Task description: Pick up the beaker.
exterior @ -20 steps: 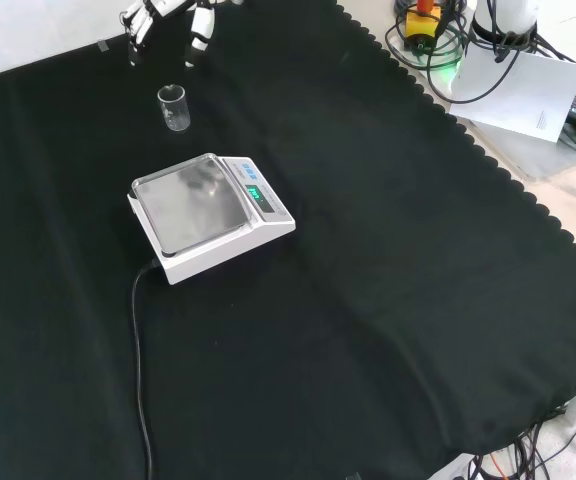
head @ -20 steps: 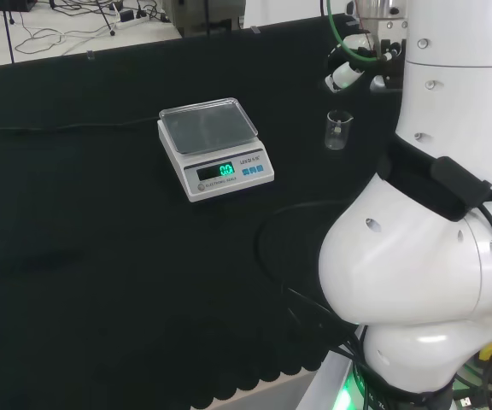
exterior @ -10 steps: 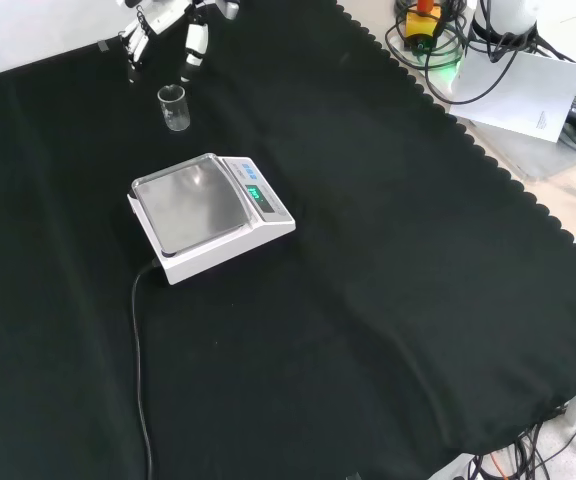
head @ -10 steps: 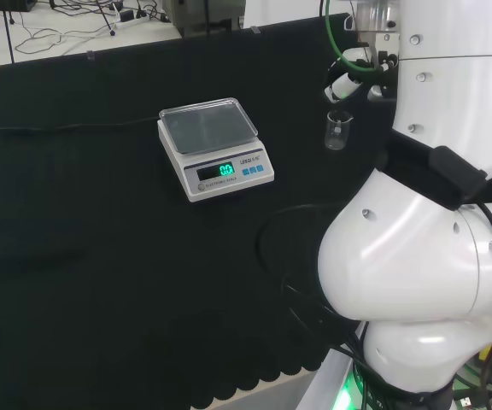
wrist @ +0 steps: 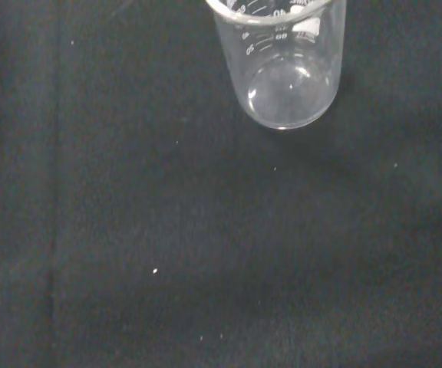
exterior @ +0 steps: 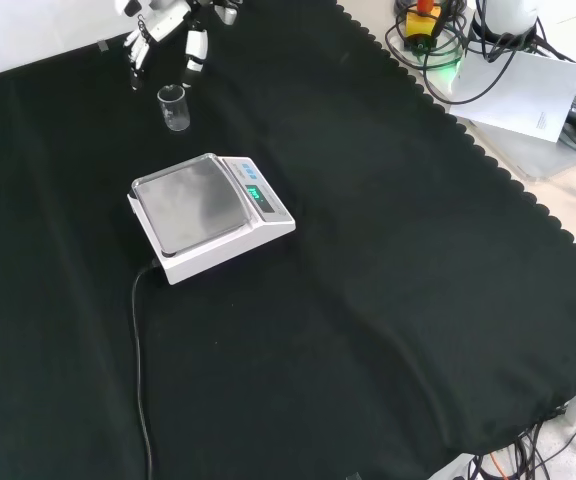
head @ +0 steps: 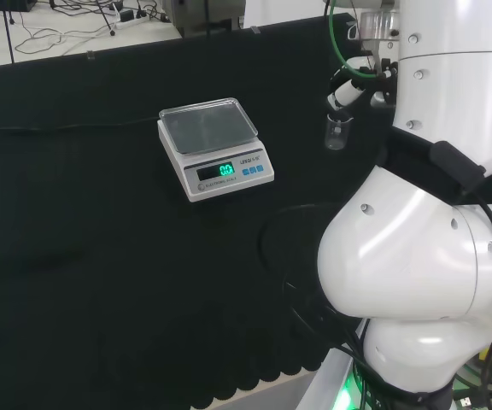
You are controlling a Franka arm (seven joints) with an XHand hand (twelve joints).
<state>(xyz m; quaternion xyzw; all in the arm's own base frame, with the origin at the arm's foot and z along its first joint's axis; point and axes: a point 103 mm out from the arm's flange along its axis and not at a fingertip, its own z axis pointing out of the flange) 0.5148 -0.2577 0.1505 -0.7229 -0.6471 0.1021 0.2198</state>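
Scale (exterior: 208,215) near beaker (exterior: 174,107); hand (exterior: 168,25) seemingly apart

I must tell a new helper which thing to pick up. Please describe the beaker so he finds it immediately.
Find the white scale on the black cloth. In the front view, the beaker stands just beyond it, below the hand. It is a small clear glass cup, upright and empty.

Lab: digital scale (exterior: 211,215), graduated glass beaker (exterior: 174,107), black-clothed bench (exterior: 388,300).

Hand (exterior: 173,18) lower and closer to the beaker (exterior: 174,107) (fingers (exterior: 196,47) spread, not touching).
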